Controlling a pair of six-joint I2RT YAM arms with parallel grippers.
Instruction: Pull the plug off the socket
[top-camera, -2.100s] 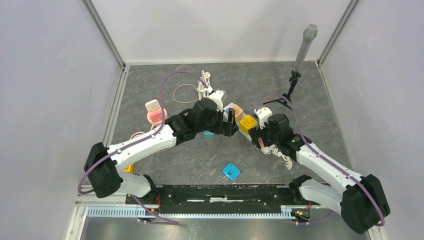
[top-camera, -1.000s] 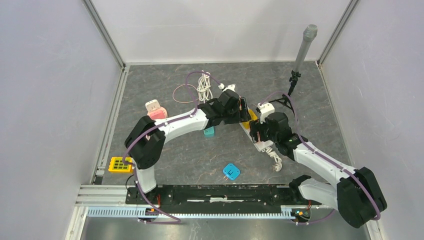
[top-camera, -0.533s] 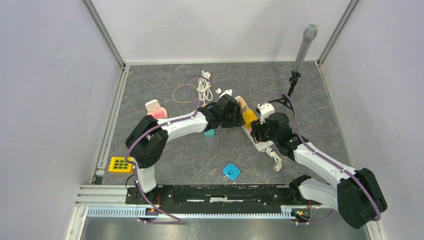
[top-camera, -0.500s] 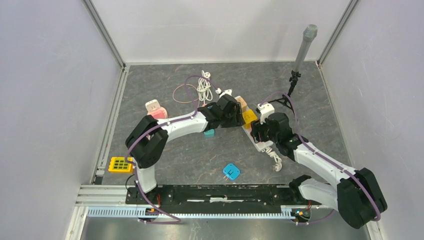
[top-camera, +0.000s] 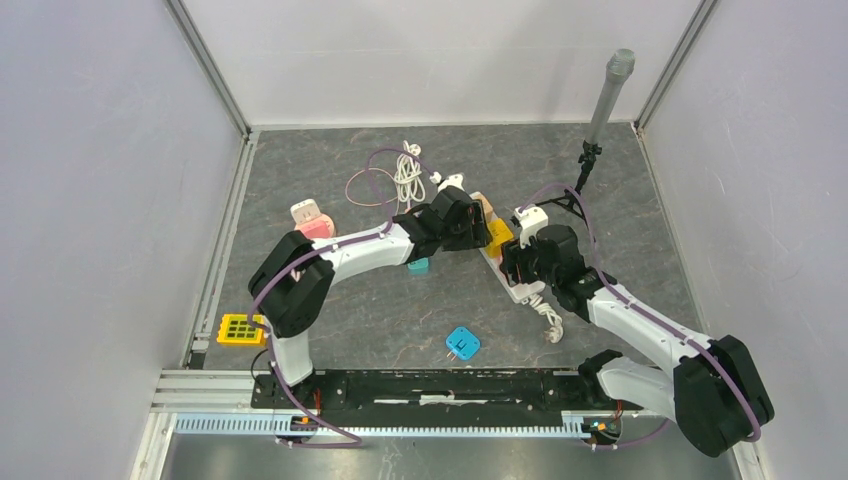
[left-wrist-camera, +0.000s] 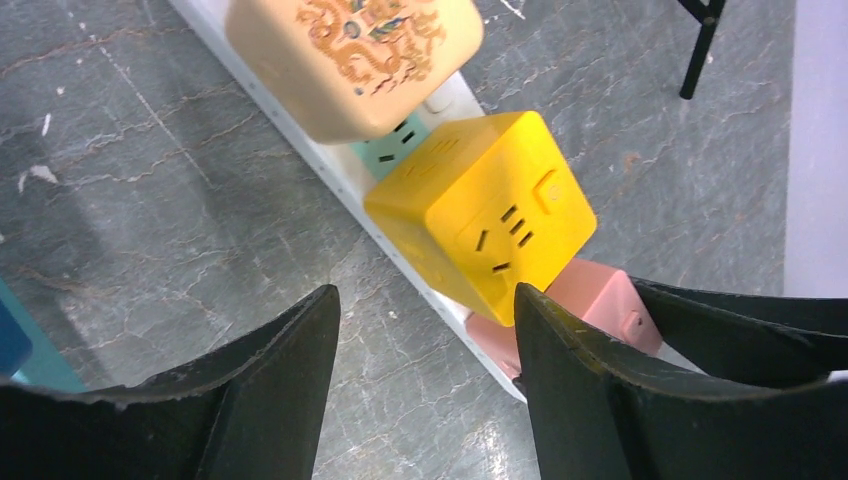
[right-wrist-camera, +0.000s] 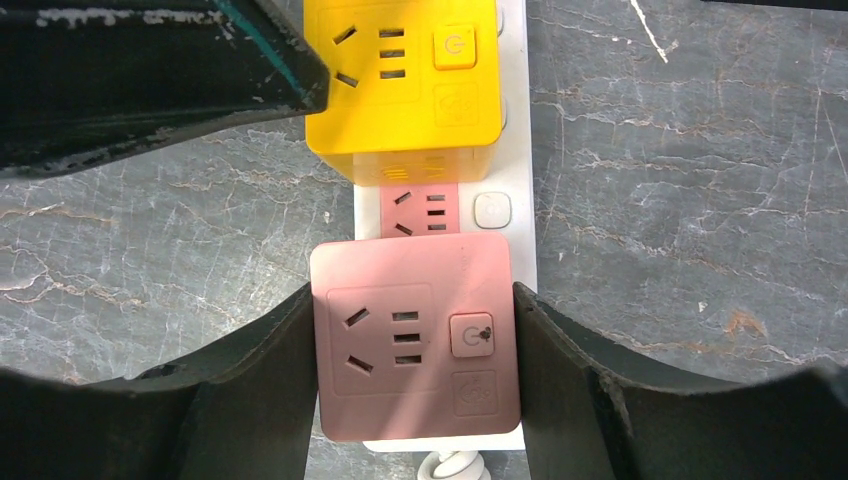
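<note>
Power strip (right-wrist-camera: 520, 150) lies diagonally, far-left to near-right, plugs facing up. Right gripper (right-wrist-camera: 412, 300) is clamped on the pink plug (right-wrist-camera: 415, 345). Left gripper (left-wrist-camera: 425, 295) is spread apart beside the yellow plug (left-wrist-camera: 480, 215).

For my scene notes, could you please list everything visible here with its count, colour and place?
Power strip: one, white, mid-table.
Plugs on strip: three, beige plug, yellow plug, pink plug, in a row.
Blue plug: one, blue, front centre.
Teal plug: one, teal, left of strip.
Cream plug, loose pink plug: one each, far left.
Grid pad: one, yellow, front left.
Cable: one, white, coiled at back.
Tripod: one, black, grey tube, back right.
Table: one, grey marbled.
Left gripper: one, black, open, beside yellow plug.
Right gripper: one, black, shut on pink plug.
</note>
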